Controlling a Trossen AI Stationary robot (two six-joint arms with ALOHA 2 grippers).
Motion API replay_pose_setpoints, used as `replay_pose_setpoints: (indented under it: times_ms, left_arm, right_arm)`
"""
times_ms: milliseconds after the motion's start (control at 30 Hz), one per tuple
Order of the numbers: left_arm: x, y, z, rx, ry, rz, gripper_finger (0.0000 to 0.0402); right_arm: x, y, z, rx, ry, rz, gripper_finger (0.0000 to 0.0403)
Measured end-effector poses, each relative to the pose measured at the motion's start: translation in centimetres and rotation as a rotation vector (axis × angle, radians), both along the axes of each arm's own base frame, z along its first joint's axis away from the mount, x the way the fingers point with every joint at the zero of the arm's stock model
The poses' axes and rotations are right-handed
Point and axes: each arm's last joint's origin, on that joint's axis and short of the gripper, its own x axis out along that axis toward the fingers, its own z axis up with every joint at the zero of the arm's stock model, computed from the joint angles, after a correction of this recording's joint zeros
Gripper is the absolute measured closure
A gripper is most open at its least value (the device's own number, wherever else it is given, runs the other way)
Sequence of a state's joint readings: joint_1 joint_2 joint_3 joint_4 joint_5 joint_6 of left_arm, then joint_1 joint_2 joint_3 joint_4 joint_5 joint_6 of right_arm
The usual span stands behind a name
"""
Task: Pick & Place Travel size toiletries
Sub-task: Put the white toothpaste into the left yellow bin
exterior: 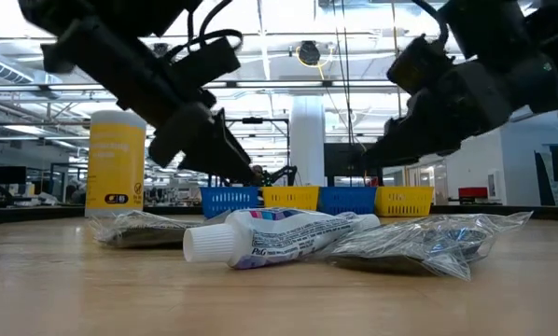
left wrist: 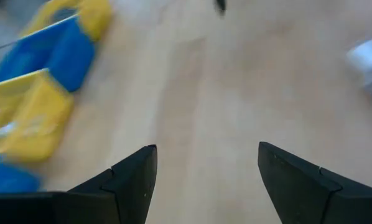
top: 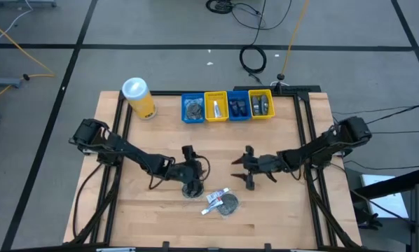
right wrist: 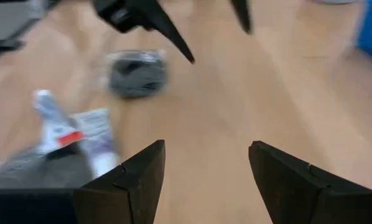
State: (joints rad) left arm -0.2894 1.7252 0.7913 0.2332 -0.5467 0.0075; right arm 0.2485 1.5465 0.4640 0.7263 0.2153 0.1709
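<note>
Four toiletries lie on the table's near middle: a dark grey disc in clear wrap [top: 192, 189] [right wrist: 136, 73], two white tubes, one with red marks [top: 216, 198] [exterior: 279, 238] [right wrist: 74, 137], and a second wrapped grey disc [top: 228, 204] [exterior: 419, 247]. The tubes lie on their sides against the second disc's wrap. My left gripper [top: 195, 158] [left wrist: 204, 155] hovers open just beyond the first disc, touching nothing. My right gripper [top: 240, 168] [right wrist: 206, 149] is open too, to the right of the items and pointing left toward them. More toiletries sit in the bins.
A row of blue and yellow bins [top: 227, 106] [exterior: 298, 198] stands at the far edge. The tall yellow canister with a white lid [top: 139, 98] [exterior: 116, 173] is left of them. Bare wood lies between the grippers and the bins. Black frame rails run along both sides.
</note>
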Motion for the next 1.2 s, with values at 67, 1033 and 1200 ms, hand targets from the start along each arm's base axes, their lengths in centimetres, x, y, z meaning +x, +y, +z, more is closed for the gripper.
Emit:
replay_pose_setpoints:
  times_ms: [67, 1033, 1200]
  left_arm:
    - [-0.2, 0.5, -0.5, -0.063, -0.049, -0.05, 0.0131]
    - [-1.3, 2.7, -2.0, -0.213, -0.127, -0.039, 0.0131]
    - [-1.3, 2.7, -2.0, -0.223, -0.125, -0.03, 0.0131]
  right_arm:
    - [0.1, 0.4, -0.7, 0.013, 0.015, 0.056, 0.0181]
    - [6.3, 3.0, -5.2, 0.04, 0.074, 0.369, 0.0294]
    - [5.9, 3.0, -4.4, 0.039, 0.104, 0.365, 0.034]
